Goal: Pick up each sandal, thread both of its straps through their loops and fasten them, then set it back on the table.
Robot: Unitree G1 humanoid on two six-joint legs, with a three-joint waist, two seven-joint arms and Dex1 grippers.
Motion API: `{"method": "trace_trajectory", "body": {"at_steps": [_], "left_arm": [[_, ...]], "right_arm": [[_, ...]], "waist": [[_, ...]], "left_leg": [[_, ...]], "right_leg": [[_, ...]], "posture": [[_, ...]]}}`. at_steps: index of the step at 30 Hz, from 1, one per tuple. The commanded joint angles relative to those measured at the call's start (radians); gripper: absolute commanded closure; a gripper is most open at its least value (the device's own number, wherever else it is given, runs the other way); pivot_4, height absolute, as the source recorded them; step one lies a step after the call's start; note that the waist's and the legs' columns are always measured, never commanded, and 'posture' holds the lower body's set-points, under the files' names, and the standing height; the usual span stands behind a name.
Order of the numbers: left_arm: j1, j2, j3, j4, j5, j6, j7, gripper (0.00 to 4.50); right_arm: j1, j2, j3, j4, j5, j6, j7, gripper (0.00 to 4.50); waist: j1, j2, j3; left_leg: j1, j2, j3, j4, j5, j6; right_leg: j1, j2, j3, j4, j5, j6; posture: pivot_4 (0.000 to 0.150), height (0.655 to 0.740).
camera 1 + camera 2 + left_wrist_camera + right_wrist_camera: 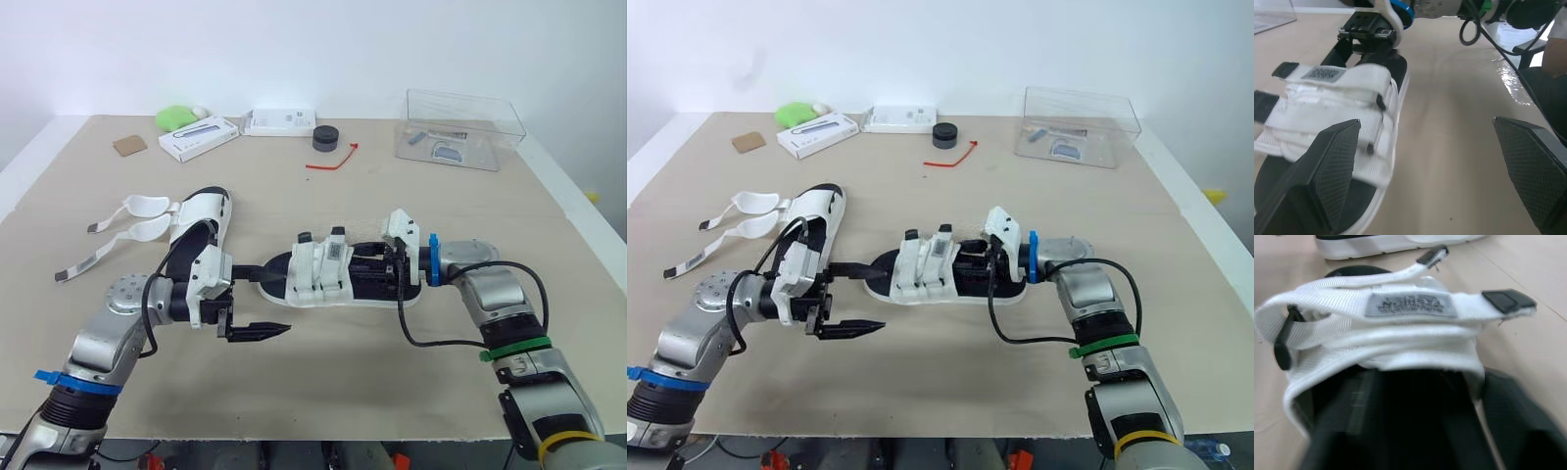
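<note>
L gripper (282, 303) is held wide open, empty, at sandal (323, 266) toe; R gripper (400, 274) is set at heel, prob. steadying, hold unclear.

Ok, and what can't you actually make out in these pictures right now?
- Strap label on the middle sandal: print blurred in the right wrist view.
- Middle sandal's heel end: covered by the right gripper in both eye views.
- Unfastened sandal: near end hidden behind the left gripper and its wrist in the eye views.
- Clear box: contents too small to identify in the eye views.
</note>
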Motion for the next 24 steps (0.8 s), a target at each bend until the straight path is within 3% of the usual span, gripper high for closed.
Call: {"method": "trace_trajectory", "body": {"at_steps": [1, 2, 3, 11, 15, 18, 24], "left_arm": [[0.023, 0.031, 0.032, -0.045, -0.018, -0.032, -0.028, 0.0], [0.027, 0.037, 0.033, -0.043, -0.014, -0.041, -0.032, 0.0], [0.029, 0.04, 0.033, -0.04, -0.012, -0.047, -0.032, 0.0], [-0.01, 0.017, 0.037, -0.01, -0.001, -0.055, 0.03, 0.0], [-0.036, -0.026, 0.018, 0.017, 0.017, -0.059, 0.081, 0.0], [-0.043, -0.044, 0.012, 0.023, 0.024, -0.06, 0.093, 0.0], [-0.057, -0.069, 0.001, 0.037, 0.038, -0.061, 0.106, 0.0]], "right_arm": [[0.02, 0.002, -0.024, -0.062, 0.031, 0.033, -0.003, 3.73], [0.023, 0.007, -0.029, -0.07, 0.038, 0.045, -0.012, 4.22], [0.024, 0.012, -0.036, -0.078, 0.046, 0.06, -0.025, 4.41], [-0.022, 0.052, -0.244, -0.152, 0.142, 0.263, -0.316, 4.41], [-0.055, 0.065, -0.427, -0.154, 0.114, 0.338, -0.668, 4.41], [-0.018, 0.088, -0.46, -0.25, 0.095, 0.408, -0.817, 4.41], [0.046, 0.262, -0.568, -0.501, 0.074, 0.641, -1.184, 4.41]], "waist": [[-0.001, 0.0, 0.0], [-0.001, 0.0, 0.0], [-0.001, 0.0, 0.0], [0.001, 0.0, 0.0], [0.001, 0.0, 0.0], [0.0, 0.0, 0.0], [-0.009, 0.0, 0.0]], "left_leg": [[0.0, 0.0, 0.0, 0.0, 0.0, 0.0], [0.0, 0.0, 0.0, 0.0, 0.0, 0.0], [0.0, 0.0, -0.001, -0.001, 0.0, 0.0], [0.001, 0.0, -0.001, 0.002, 0.001, -0.002], [0.001, -0.001, -0.001, 0.002, 0.002, -0.003], [0.0, -0.001, -0.001, 0.002, 0.002, -0.003], [0.0, 0.0, 0.0, 0.0, 0.002, -0.003]], "right_leg": [[0.0, 0.0, 0.0, 0.0, 0.0, 0.0], [0.0, 0.0, 0.0, 0.0, 0.0, -0.001], [0.0, 0.001, -0.001, 0.001, -0.001, -0.001], [-0.001, 0.0, 0.0, 0.007, -0.001, -0.001], [-0.001, 0.001, 0.0, 0.007, -0.001, -0.001], [-0.001, 0.0, 0.001, 0.008, -0.001, -0.001], [-0.003, 0.002, 0.003, 0.009, -0.002, -0.002]], "posture": [[0.15, 0.74], [0.15, 0.74], [0.15, 0.74], [0.15, 0.74], [0.15, 0.74], [0.15, 0.74], [0.15, 0.74]]}}
